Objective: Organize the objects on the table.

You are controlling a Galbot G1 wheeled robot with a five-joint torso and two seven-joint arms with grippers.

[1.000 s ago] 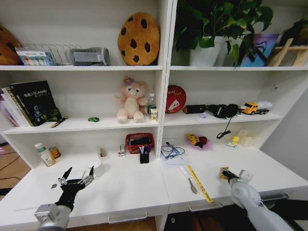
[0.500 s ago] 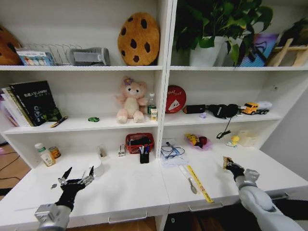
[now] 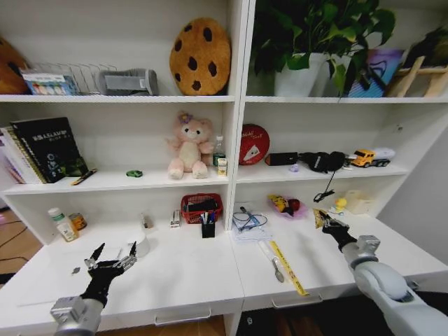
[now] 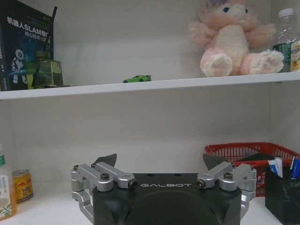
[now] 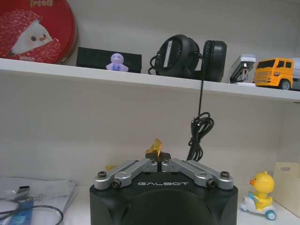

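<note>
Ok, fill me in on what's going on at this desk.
The right gripper is shut on a small orange-yellow snack packet, holding it up above the right side of the white desk, near the toy duck. The left gripper hangs open and empty over the desk's left end. A ruler lies on the desk.

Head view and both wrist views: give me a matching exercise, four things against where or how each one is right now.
1. snack packet
2. green toy car
3. left gripper
4. tape measure

A. open, high over the desk
B. flat on the desk
C. pinched in the right gripper
D. on the shelf beside the plush bear

Pairs: 1-C, 2-D, 3-A, 4-B
</note>
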